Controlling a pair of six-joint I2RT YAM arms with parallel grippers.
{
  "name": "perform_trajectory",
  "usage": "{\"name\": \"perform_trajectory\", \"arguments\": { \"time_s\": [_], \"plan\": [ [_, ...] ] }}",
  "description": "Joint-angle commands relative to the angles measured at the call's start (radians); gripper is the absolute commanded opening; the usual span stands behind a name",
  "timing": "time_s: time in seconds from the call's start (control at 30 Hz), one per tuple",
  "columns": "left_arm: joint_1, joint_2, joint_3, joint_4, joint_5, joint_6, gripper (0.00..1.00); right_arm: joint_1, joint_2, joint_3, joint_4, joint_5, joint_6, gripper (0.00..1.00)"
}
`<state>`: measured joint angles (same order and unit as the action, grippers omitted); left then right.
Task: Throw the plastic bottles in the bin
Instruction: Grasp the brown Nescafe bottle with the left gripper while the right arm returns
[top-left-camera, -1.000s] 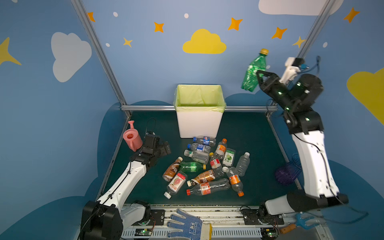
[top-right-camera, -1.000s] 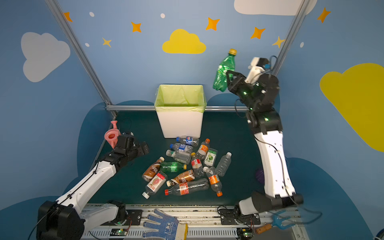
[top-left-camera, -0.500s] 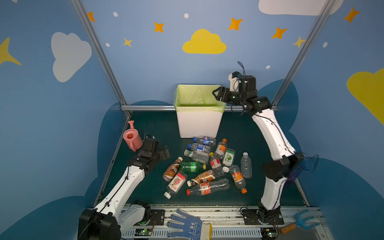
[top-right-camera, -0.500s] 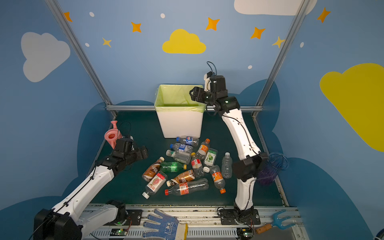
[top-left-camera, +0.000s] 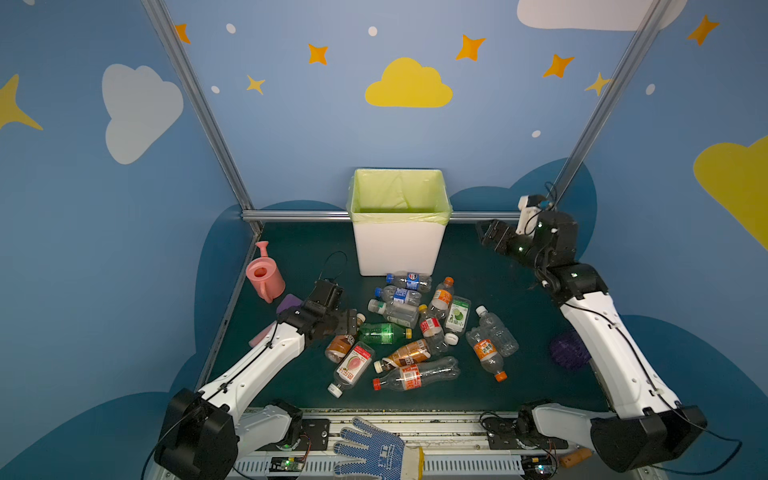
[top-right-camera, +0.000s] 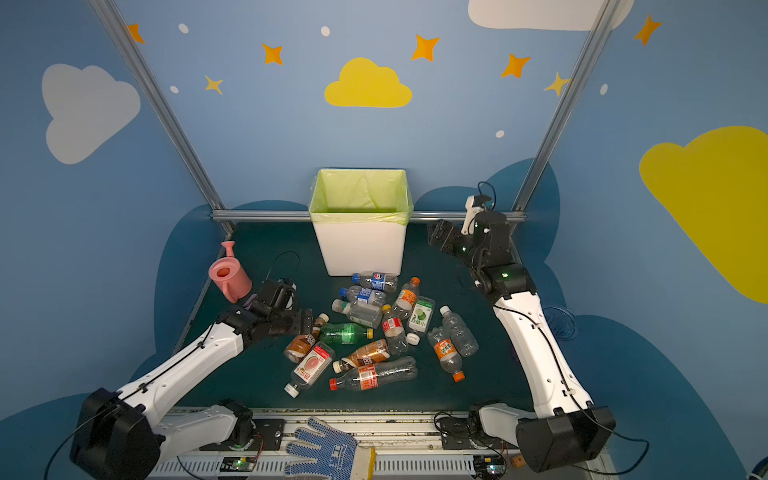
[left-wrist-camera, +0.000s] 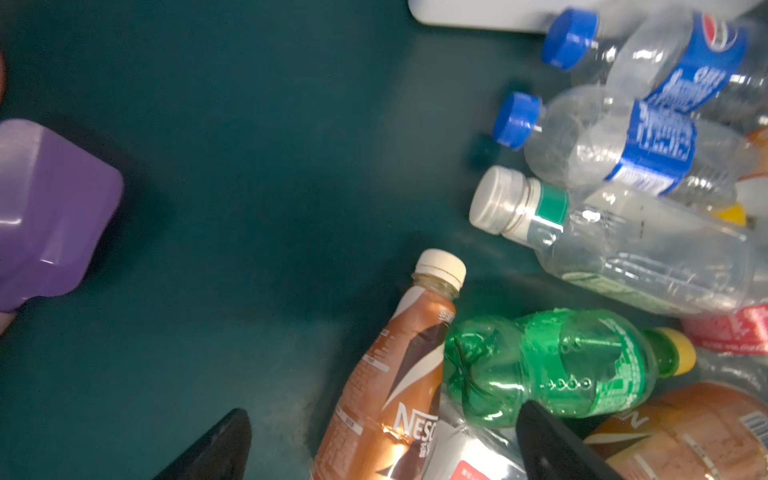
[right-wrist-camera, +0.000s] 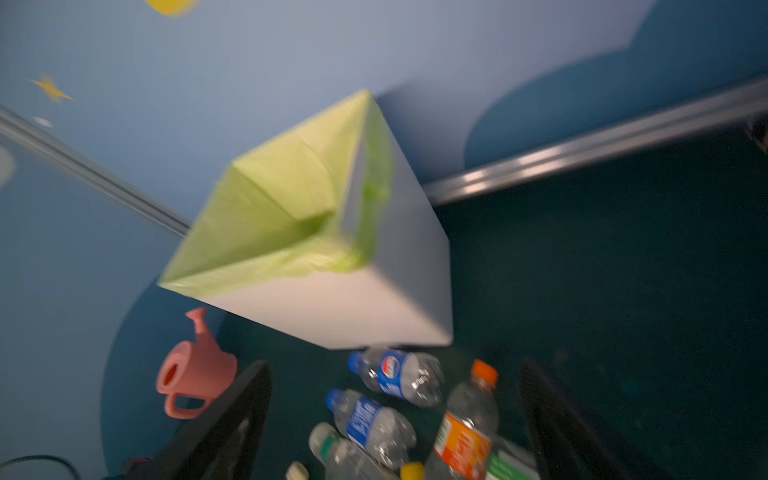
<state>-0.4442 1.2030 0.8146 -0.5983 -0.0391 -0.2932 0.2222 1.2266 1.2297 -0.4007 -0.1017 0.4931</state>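
Lining up the next pick is, by my reading, the step in hand. The left gripper (left-wrist-camera: 384, 409) is hovering low at the edge of the plastic bottles (top-left-camera: 415, 328), which are lying in a heap on the green mat just in front of the bin (top-left-camera: 397, 249). Its jaws are standing wide apart and gripping nothing. In the left wrist view they are straddling the lower body of a brown coffee bottle (left-wrist-camera: 386, 365), and a green bottle (left-wrist-camera: 552, 365) is lying with its base against the brown one's shoulder. Whether a finger is touching either bottle I cannot tell.

The next move is probably calling for a short descent and a squeeze across the brown bottle without catching the green one. A lift high enough to clear the bin's bag-lined rim would follow.

The right gripper (top-left-camera: 490, 237) is hanging in the air beside the bin at about rim height, with its jaws spread wide and empty. The bin's floor is hidden in both top views, so I cannot tell how many bottles are lying inside.
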Motion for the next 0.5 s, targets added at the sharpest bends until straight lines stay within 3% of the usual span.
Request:
{"name": "perform_trajectory", "arguments": {
  "time_s": [0.0,0.2,0.47],
  "plan": [
    [-0.017,0.058,0.039,-0.103,-0.018,0.012,0.94,-0.042,-0.116,-0.136,-0.057,0.019,0.011,0.92],
    [-0.03,0.098,0.039,-0.139,-0.03,-0.024,0.91,-0.122,-0.223,-0.355,-0.105,-0.003,-0.012,0.92],
    [-0.033,0.135,0.034,-0.161,-0.028,-0.047,0.88,-0.184,-0.213,-0.479,-0.118,-0.044,-0.021,0.93]
  ]
}}
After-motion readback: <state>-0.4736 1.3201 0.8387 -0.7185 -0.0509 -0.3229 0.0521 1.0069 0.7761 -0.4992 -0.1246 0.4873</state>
